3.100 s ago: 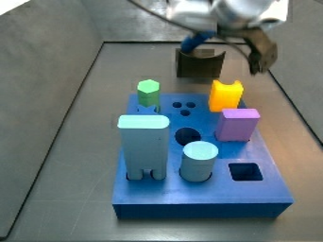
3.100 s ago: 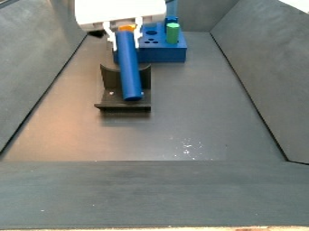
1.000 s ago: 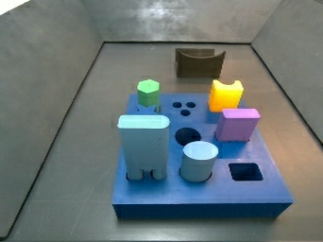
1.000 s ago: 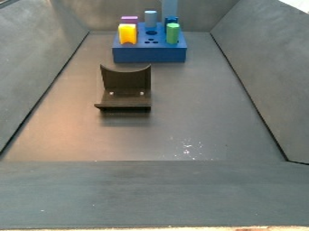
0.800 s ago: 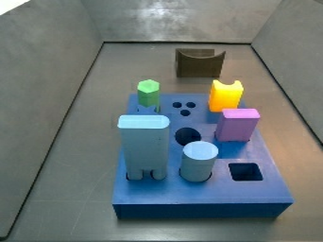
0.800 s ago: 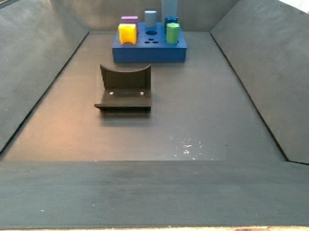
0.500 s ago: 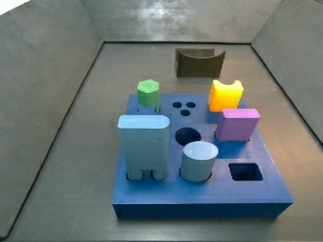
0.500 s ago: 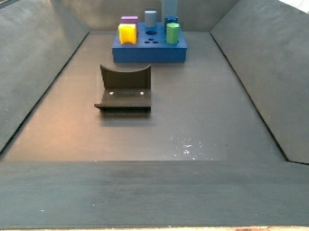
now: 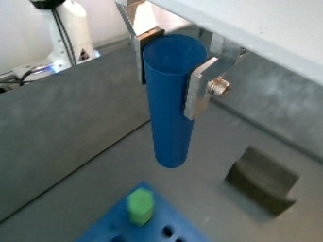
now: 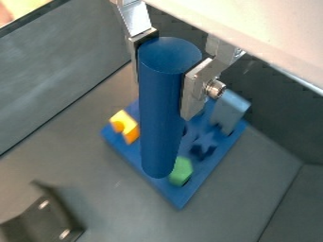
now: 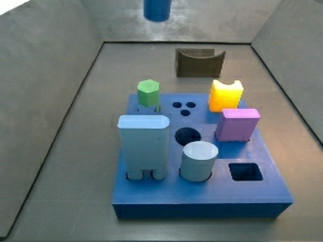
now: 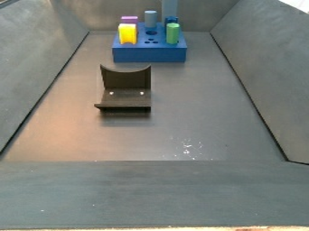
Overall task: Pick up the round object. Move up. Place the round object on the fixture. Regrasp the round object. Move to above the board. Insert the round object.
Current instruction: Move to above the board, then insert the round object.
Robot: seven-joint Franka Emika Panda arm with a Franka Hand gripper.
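The round object (image 11: 157, 9), a plain dark-blue rod, has re-entered overhead, clamped upright in the pincer (image 9: 171, 71).

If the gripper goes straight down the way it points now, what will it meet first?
The gripper holds the round object upright, high over the board. Going straight down, the rod's lower end would probably meet the board first, near the green piece; whether it lines up with a hole is unclear.

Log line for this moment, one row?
tool: shut on long dark-blue cylinder rod, upright, aloft | dark brown notched fixture: empty | blue board: round hole open
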